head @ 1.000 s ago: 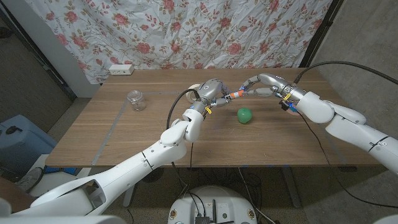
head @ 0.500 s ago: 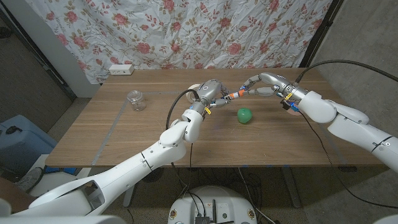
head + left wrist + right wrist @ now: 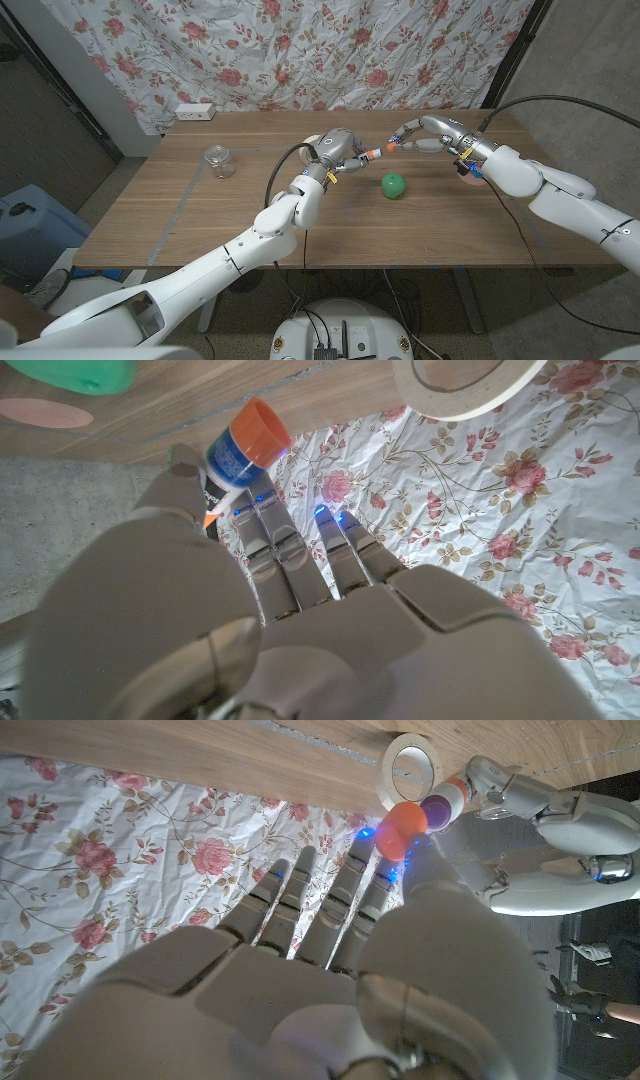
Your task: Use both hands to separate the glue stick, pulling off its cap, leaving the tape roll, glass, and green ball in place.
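Two robot hands are seen raised over the far middle of the wooden tabletop, with the glue stick between them. The glue stick is held in the left robot hand, its white and blue body pinched between thumb and fingers and its purple end pointed toward the other arm. In the left wrist view the stick's blue label and orange end are seen above the fingertips of that hand.

The orange cap is pinched in the right robot hand, just beside the stick's end; a small gap between cap and stick is seen in the head view, so the cap appears to be off. In the right wrist view the cap is seen at the fingertips of the right robot hand, with the stick's purple tip just behind it.

The green ball lies on the tabletop, below the two hands and nearer the robot. The glass stands well apart, toward the robot's left. The tape roll lies on the tabletop behind the left hand, largely hidden in the head view. A flowered cloth is hung behind the tabletop, and a white power strip rests at the far edge.
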Robot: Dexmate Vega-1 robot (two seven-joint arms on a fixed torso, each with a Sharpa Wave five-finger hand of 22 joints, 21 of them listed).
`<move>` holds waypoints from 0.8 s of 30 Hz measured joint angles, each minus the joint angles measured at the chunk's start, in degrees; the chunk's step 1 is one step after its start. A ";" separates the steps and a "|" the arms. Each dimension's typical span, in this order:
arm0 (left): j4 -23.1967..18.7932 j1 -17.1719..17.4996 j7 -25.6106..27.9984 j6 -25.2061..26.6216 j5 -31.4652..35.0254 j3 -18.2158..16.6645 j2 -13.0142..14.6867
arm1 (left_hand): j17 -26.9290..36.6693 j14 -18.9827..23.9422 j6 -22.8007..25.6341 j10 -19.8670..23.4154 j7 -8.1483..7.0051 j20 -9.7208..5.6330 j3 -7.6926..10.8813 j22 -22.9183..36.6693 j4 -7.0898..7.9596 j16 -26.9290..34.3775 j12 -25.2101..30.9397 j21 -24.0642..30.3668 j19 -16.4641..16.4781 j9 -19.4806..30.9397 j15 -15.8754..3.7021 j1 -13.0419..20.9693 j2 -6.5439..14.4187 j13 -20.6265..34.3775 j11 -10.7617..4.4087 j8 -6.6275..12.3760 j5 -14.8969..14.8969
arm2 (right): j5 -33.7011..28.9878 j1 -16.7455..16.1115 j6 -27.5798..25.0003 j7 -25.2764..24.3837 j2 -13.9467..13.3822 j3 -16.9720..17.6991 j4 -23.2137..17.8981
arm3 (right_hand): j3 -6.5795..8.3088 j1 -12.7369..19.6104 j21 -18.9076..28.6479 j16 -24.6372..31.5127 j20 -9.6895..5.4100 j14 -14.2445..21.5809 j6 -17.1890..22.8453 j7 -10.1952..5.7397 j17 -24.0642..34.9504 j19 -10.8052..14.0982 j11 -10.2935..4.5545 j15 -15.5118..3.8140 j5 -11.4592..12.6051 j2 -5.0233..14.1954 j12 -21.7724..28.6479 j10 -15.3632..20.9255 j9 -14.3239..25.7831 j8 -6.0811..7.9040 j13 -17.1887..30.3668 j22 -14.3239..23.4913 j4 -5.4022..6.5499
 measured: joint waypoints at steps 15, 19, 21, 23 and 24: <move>-2.73 0.58 -3.80 0.16 0.04 -1.48 3.13 | 0.00 0.00 0.20 0.30 0.20 0.00 -0.05 0.00 0.07 0.00 0.08 0.00 0.00 0.02 0.01 0.01 -0.01 0.04 -0.30 0.09 -0.02 | 1.44 0.94 -2.80 -0.59 1.22 -0.19 1.39 | -0.47 0.00 0.00 0.00 -0.33 0.00 -0.01 0.01 0.00 0.32 0.00 0.00 0.00 0.00 -0.39 0.00 -0.01 -0.30 0.29 -0.01 0.01; -3.28 0.67 -4.97 0.02 0.07 -1.78 4.02 | 0.00 0.00 0.20 0.30 0.20 0.00 -0.05 0.00 0.07 0.00 0.08 0.00 0.00 0.03 0.00 0.02 -0.02 0.05 -0.30 0.11 -0.05 | 1.78 1.28 -3.73 -0.61 1.48 -0.50 1.65 | -0.47 0.00 0.00 0.00 -0.33 0.00 -0.01 0.01 0.00 0.32 0.00 0.00 -0.36 0.00 -0.39 0.00 0.01 -0.32 0.29 -0.01 0.01; -3.53 0.69 -5.55 -0.19 0.14 -1.91 4.50 | 0.00 0.00 0.20 0.30 0.20 0.00 -0.05 0.00 0.08 0.00 0.08 0.00 0.00 0.03 0.01 0.05 -0.05 0.05 -0.30 0.12 -0.05 | 1.95 1.46 -4.22 -0.61 1.61 -0.73 1.82 | -0.47 0.00 0.00 0.00 -0.32 0.00 -0.01 0.01 0.00 0.32 0.00 0.00 -0.38 -0.01 -0.40 0.00 0.02 -0.42 0.29 -0.01 0.00; -3.70 0.69 -6.00 -0.38 0.21 -2.02 4.89 | 0.00 -0.01 0.20 0.30 0.20 0.00 -0.05 0.00 0.08 0.00 0.07 0.00 0.00 0.03 0.01 0.10 -0.10 0.05 -0.30 0.13 -0.06 | 2.10 1.69 -4.72 -0.61 1.75 -0.96 2.01 | -0.47 -0.01 0.00 0.00 -0.32 0.00 -0.01 0.01 0.00 0.32 0.00 0.00 -0.38 -0.01 -0.40 0.00 0.02 -0.44 0.37 -0.01 0.00; -3.74 0.69 -6.31 -0.55 0.28 -2.05 5.00 | 0.00 0.00 0.20 0.30 0.20 0.00 -0.05 0.00 0.08 0.00 0.07 0.00 0.00 0.03 0.01 0.10 -0.10 0.05 -0.30 0.14 -0.06 | 2.13 1.73 -4.80 -0.61 1.78 -1.00 2.04 | -0.47 -0.01 0.00 0.00 -0.32 0.00 -0.01 0.01 0.00 0.32 0.00 0.00 -0.39 -0.01 -0.40 0.00 0.02 -0.45 0.45 -0.01 0.00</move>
